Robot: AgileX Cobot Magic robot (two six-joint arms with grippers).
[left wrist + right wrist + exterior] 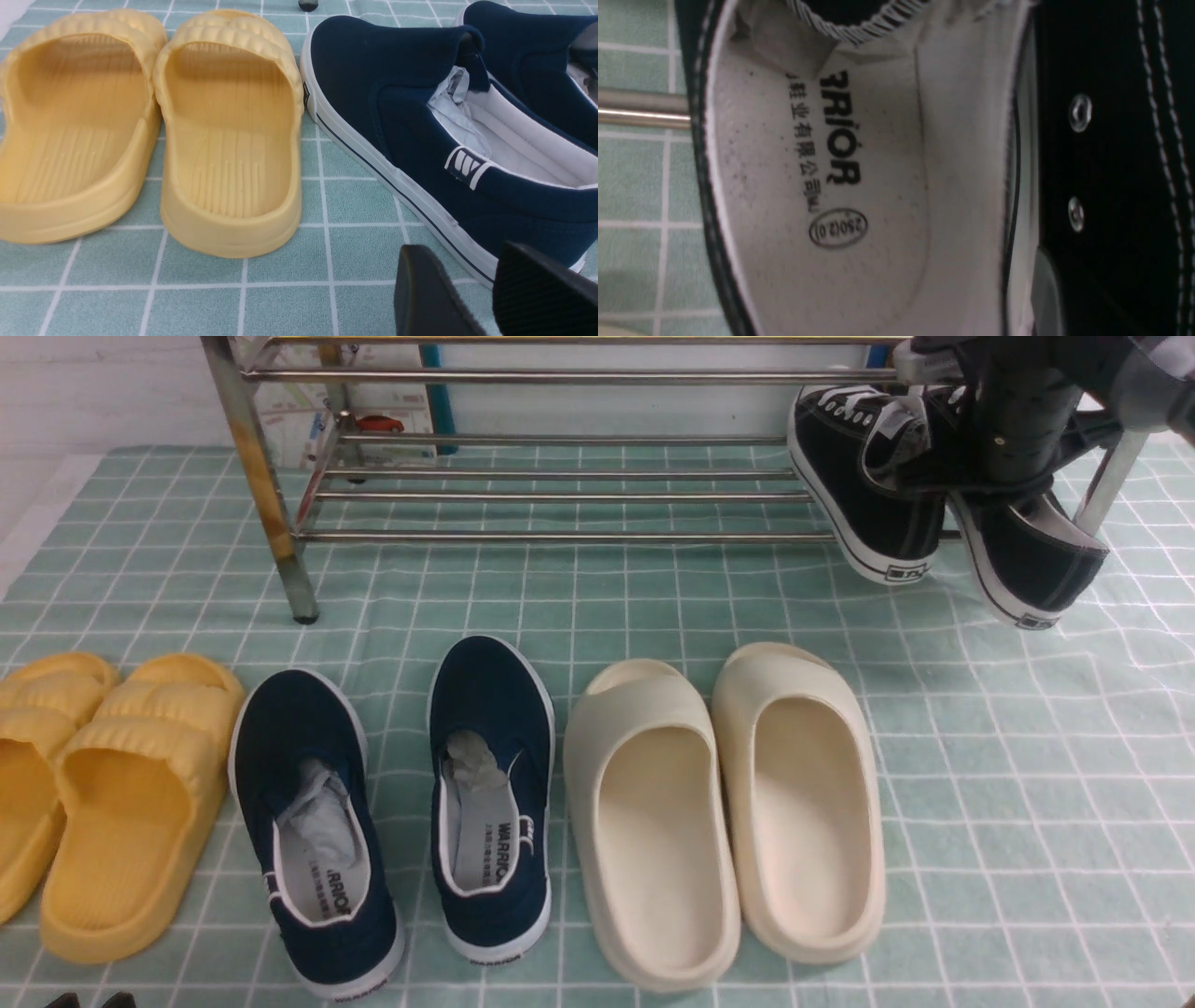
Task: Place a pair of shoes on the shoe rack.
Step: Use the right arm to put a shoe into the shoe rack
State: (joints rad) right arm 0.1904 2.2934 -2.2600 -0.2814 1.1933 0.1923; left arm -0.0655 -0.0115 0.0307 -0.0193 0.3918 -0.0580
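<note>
The two black canvas sneakers are at the right end of the steel shoe rack (560, 495); one (864, 485) hangs beside the other (1027, 560). Both are tilted, heels down and toward me, past the rack's front low bar. My right gripper (1004, 476) is shut on their adjoining inner walls and holds both. The right wrist view shows one sneaker's grey insole (859, 186), the other's black side with eyelets (1106, 154), and one finger (1045, 289) inside the collar. My left gripper (486, 298) is open and empty, low over the mat beside a navy slip-on (420, 140).
On the green checked mat (1027, 803), in a row in front of the rack, lie yellow slides (112, 784), navy slip-ons (401, 812) and cream slides (728, 803). The rack's rust-stained leg (266, 495) stands at the left. A printed box (373, 420) is behind the rack.
</note>
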